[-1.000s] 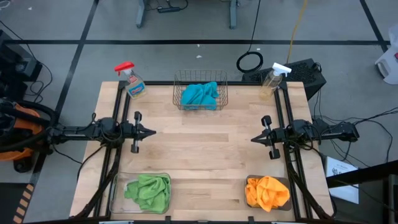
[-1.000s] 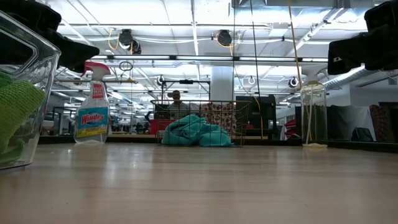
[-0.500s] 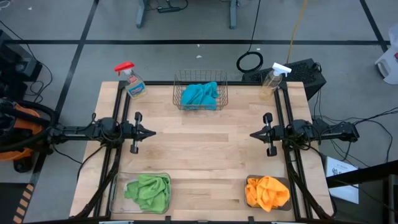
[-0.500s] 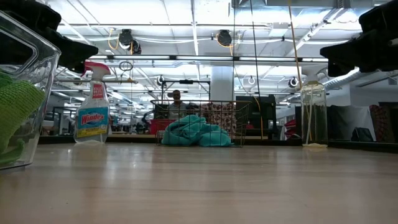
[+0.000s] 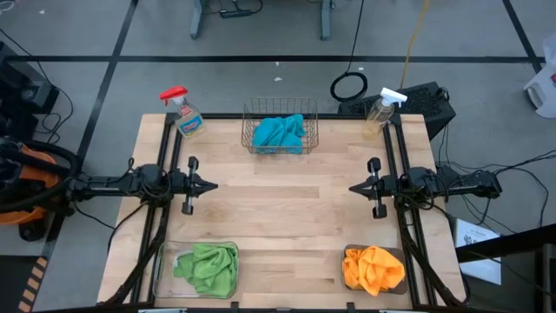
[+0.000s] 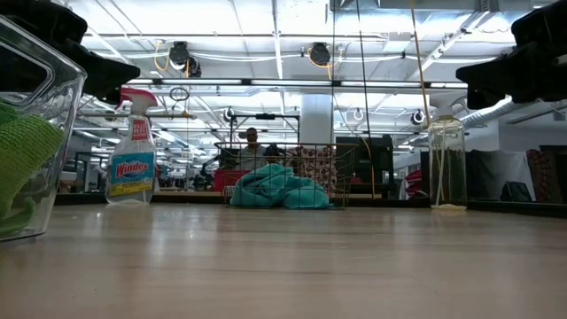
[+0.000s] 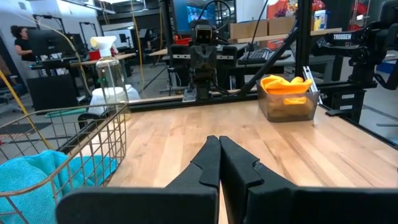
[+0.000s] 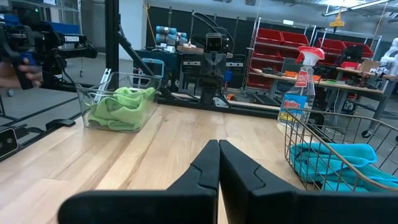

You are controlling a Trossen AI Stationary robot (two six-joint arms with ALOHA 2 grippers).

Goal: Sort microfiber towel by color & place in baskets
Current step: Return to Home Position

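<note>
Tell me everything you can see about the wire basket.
The wire basket is rectangular and open-topped, made of thin copper-coloured mesh with see-through walls. It stands upright on the wooden table at its far edge, between the red-capped spray bottle and the white-capped spray bottle, touching neither. Teal towels lie bunched inside, covering most of its floor, below the rim. The left gripper and right gripper, both shut, hover well clear of it.

Wire basket (image 5: 247,126): copper
Basket cloths (image 5: 279,133): teal
Clear-bin cloths (image 5: 208,265): bright green
Grey-bin cloths (image 5: 373,268): yellow-orange
Table (image 5: 278,200): pale wood
</note>
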